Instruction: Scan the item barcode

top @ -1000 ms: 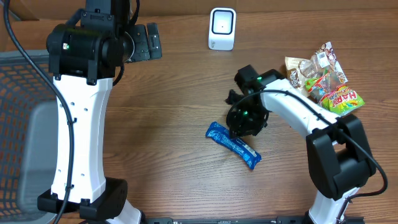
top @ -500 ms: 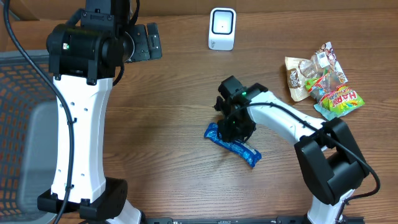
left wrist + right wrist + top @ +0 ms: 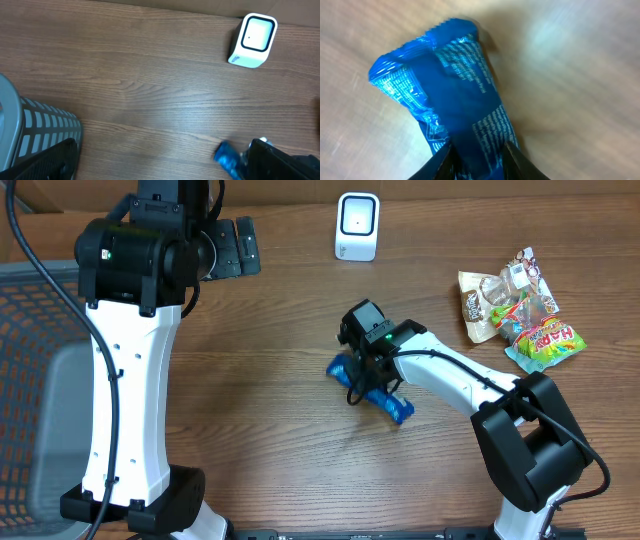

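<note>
The right gripper (image 3: 477, 159) pinches the glossy blue crinkled foil snack bar (image 3: 455, 95) between narrowly parted fingers (image 3: 438, 163), its serrated end past the tips. Only this wrist view shows fine white print; overhead shows the white rounded plastic scanner (image 3: 357, 226) well beyond. The left gripper (image 3: 160, 152) gapes wide, empty, above the wood-grain tabletop (image 3: 125, 75).

On the desk (image 3: 280, 430), on the robot's side of the scanner (image 3: 357, 226), the right pincer (image 3: 368, 370) covers the blue wrapper (image 3: 396, 408) at its middle; only the ends show. From the right wrist, the wrapper's lower end leaves the bottom edge, and its white print is too blurred to read.
</note>
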`<state>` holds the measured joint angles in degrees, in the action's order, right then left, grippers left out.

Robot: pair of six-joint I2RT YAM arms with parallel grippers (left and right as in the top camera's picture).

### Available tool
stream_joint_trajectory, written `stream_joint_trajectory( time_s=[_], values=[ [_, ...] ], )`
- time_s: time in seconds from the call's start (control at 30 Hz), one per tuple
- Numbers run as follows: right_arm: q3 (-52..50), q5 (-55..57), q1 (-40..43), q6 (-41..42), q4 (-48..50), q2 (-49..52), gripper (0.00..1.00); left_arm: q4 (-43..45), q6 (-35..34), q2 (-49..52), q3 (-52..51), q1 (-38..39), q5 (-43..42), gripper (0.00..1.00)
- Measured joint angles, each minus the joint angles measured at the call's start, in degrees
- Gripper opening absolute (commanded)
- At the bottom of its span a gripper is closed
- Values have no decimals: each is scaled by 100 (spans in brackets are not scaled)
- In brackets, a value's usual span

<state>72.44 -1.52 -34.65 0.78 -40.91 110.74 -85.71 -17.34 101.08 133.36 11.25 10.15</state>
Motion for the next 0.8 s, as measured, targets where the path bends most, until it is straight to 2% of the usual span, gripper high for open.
stream_joint_trajectory(
  time_s=[0.17,0.23,0.3,0.37,0.43,0.5,0.57,0.67,0.8],
  values=[
    [-50,1040,17,-7,953,2,34,0,0,0,2,0,0,100],
    [-57,1405,42,120,1338,2,28,0,0,0,0,0,0,100],
    [-61,1838,57,376,1711,0,27,2,0,0,0,0,0,100],
    [-61,2179,76,673,1996,2,34,0,0,0,0,0,0,100],
    [-50,2389,85,944,2046,2,46,0,0,0,2,0,0,100],
    [26,2411,96,1235,1620,2,56,0,0,0,0,0,0,100],
    [168,2175,133,1379,1016,2,62,0,0,0,0,0,0,100],
    [466,1543,299,1624,-2,0,63,2,0,0,0,0,0,100],
    [658,525,874,1781,-693,-63,63,0,0,0,2,0,0,100]
  ],
)
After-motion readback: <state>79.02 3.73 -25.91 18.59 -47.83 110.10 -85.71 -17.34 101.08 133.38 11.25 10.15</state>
